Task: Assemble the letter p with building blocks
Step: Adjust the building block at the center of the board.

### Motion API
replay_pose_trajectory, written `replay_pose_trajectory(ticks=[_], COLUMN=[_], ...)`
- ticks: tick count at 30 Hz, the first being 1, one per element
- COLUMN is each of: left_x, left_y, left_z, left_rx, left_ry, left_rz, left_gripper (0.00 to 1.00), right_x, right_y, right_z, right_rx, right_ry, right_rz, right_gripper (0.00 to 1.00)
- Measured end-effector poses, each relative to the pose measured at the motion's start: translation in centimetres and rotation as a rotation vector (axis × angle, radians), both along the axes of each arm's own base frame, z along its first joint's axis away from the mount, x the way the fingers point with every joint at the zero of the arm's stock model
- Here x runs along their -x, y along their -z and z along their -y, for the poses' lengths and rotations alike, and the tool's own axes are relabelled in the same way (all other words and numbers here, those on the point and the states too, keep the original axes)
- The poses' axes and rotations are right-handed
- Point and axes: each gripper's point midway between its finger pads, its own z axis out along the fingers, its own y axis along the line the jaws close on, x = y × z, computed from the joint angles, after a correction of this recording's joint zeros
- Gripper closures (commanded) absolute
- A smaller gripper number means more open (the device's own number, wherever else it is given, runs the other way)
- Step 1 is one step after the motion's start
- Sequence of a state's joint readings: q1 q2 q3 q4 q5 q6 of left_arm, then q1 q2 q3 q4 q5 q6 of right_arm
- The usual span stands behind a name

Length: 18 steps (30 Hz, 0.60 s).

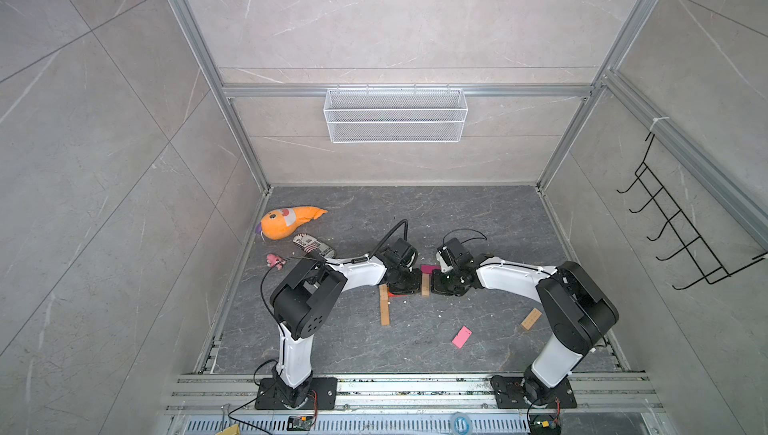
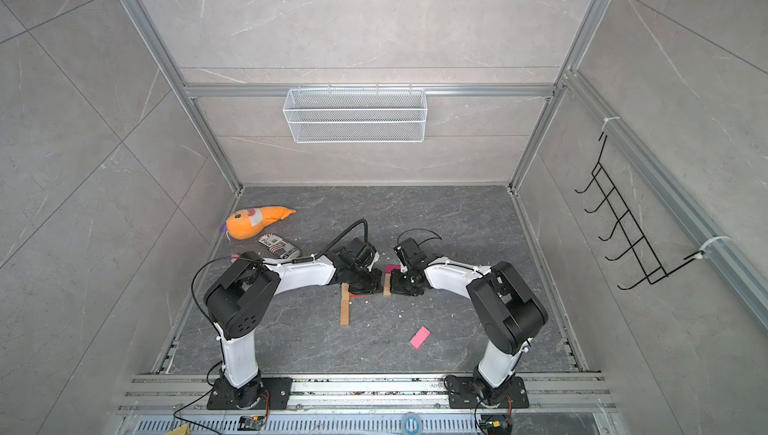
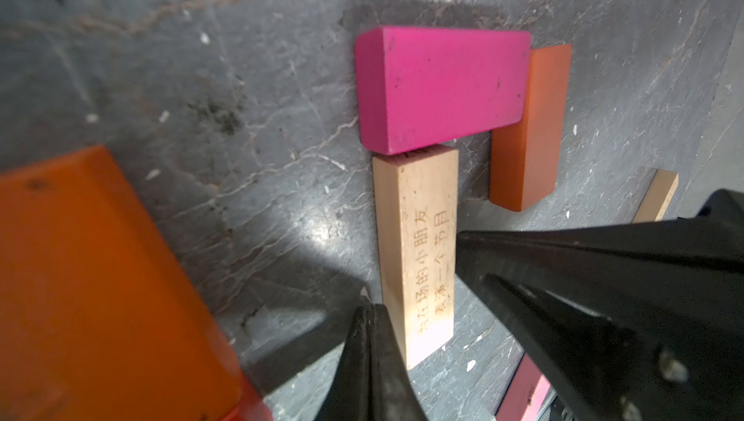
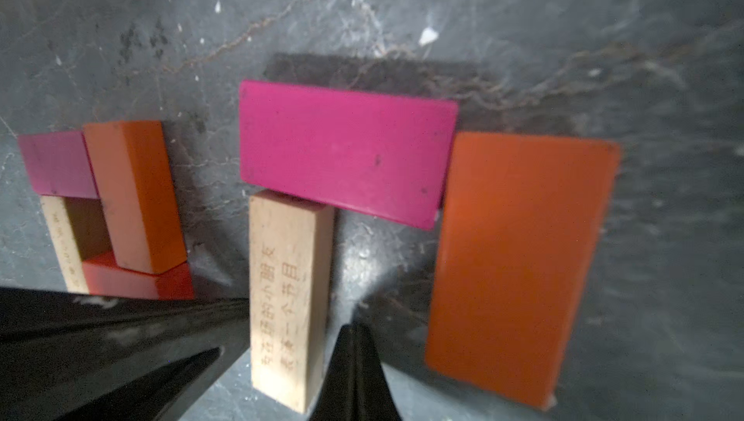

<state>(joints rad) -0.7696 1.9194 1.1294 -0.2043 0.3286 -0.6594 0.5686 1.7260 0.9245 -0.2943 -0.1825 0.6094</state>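
left gripper (image 3: pixel 369 330) and right gripper (image 4: pixel 353 342) both pressed together, empty.
engraved tan brick (image 1: pixel 425 285) lies between the tips, just beside each; magenta brick (image 4: pixel 346 153) meets its far end, orange brick (image 4: pixel 519 266) beside that.

Centre congested: left gripper (image 1: pixel 414 283) and right gripper (image 1: pixel 436 283) flank one tan brick (image 1: pixel 425 284) from either side, with no passage between them. The tan stem (image 1: pixel 385 308) lies just beside the left gripper. The floor (image 1: pixel 415 212) beyond is open. Nearer ground is passable, bar a pink brick (image 1: pixel 461 337) and a loose tan brick (image 1: pixel 531 319). A plush (image 1: pixel 286 221) occupies the far left corner.
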Motion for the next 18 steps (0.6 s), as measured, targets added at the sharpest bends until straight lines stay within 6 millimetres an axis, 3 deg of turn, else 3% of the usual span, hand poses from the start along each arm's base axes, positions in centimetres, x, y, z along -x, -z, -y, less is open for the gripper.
replay_pose_trajectory(ticks=[7,18], left_x=[-0.4,-1.4], left_y=[-0.1,-1.0], left_z=[-0.2,0.3], left_rx=[-0.010,0.006], left_ry=[-0.010,-0.018], left_rz=[0.005,0.021], left_gripper=[1.00,1.00], right_x=[-0.8,-1.6], right_y=[0.0,0.0], right_z=[0.9,0.4], right_rx=[0.020,0.012], right_ry=[0.032,0.030], right_rz=[0.004,0.000], right_gripper=[0.93,0.93])
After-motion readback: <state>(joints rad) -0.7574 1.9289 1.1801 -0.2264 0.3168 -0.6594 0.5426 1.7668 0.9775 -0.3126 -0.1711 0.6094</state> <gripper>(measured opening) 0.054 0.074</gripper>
